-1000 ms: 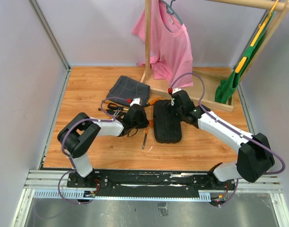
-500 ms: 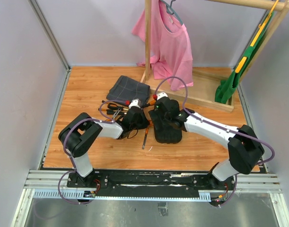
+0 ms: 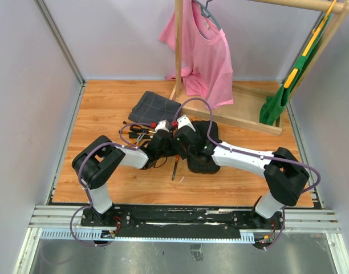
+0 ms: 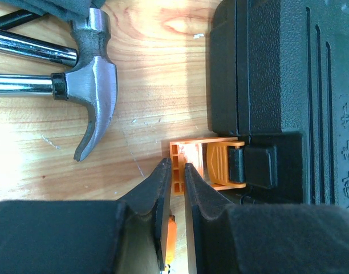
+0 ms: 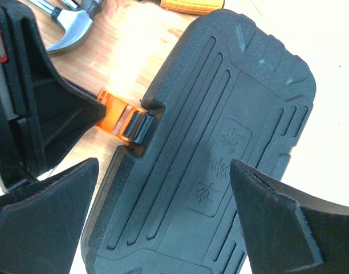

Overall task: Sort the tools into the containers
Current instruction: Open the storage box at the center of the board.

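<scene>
Top external view: both my arms meet at mid-table over the black tool case (image 3: pixel 200 166) and bury most of it. The case lies closed and flat on the table (image 3: pixel 106 177), its left long edge facing the loose tools (image 3: pixel 137 130). Behind it, the checked cloth (image 3: pixel 155 107) and the wooden rack (image 3: pixel 231 117) with the pink shirt (image 3: pixel 206 54) crowd the far side. On the near side a slim screwdriver (image 3: pixel 175 167) lies just off the case's corner, with bare wood beyond it toward my bases. From up here I can't make out either pincer's tips.

Left wrist view fills that in: my left pincer (image 4: pixel 175 166) is squeezed down to a slit, and the outer lip of the orange clasp (image 4: pixel 211 162) is pinched between its fingers (image 4: pixel 158 194). The hammer (image 4: pixel 97 94) lies alongside, claw curling away from the clasp, with a strip of bare wood between its head and the case edge.

Right wrist view: my right pincer (image 5: pixel 163 165) is spread wide and grips nothing, the ribbed lid below it and one finger out to each side. Whether it touches the lid, I can't tell. Here I see the left pincer side-on at the clasp. An orange handle (image 5: pixel 191 5) also shows past the case's far rim, which the left wrist view misses.
</scene>
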Tool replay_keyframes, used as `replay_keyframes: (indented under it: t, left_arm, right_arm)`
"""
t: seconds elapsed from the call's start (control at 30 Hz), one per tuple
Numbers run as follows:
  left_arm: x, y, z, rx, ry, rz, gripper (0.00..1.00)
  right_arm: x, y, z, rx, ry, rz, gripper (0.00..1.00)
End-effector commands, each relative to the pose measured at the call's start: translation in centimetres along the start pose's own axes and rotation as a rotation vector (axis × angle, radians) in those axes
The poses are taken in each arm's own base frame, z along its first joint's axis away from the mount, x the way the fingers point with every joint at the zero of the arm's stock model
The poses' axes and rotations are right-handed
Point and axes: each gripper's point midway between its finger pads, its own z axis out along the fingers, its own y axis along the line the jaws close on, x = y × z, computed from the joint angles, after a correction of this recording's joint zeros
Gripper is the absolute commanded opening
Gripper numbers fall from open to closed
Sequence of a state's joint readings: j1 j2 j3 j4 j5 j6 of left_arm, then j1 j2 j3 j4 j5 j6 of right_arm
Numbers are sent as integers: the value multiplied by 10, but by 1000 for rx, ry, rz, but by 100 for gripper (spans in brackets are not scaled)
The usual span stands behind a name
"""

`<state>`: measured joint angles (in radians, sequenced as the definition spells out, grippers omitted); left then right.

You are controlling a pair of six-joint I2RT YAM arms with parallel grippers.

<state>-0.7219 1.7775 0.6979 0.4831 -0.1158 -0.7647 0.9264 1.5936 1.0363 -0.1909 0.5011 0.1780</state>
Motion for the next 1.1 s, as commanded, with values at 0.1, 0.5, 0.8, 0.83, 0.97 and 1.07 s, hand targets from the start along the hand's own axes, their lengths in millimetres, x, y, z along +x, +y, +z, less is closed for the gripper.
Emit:
replay_keyframes:
  t: [0.1,0.5,0.8,0.83,0.97,1.07]
  left_arm:
    - [74,59,-14,-164,238,37,16]
    - [79,62,-14,-166,246,23,12]
    - [79,67,-13,-199,245,23,8]
    - [79,68,-13,-201,245,24,7]
    - [80,69,-13,-204,247,25,7]
    - [80,69,-13,-206,249,25,7]
  right_arm:
    - [11,-4,9,86,-34,-34,99]
    - [30,-7,18,127,-6,-63,99]
    - [22,-31,0,206,-8,-79,99]
    - [20,-33,-3,207,-12,-78,99]
    - [15,-39,-14,201,-25,-62,99]
    - [12,-45,-21,190,-31,-37,99]
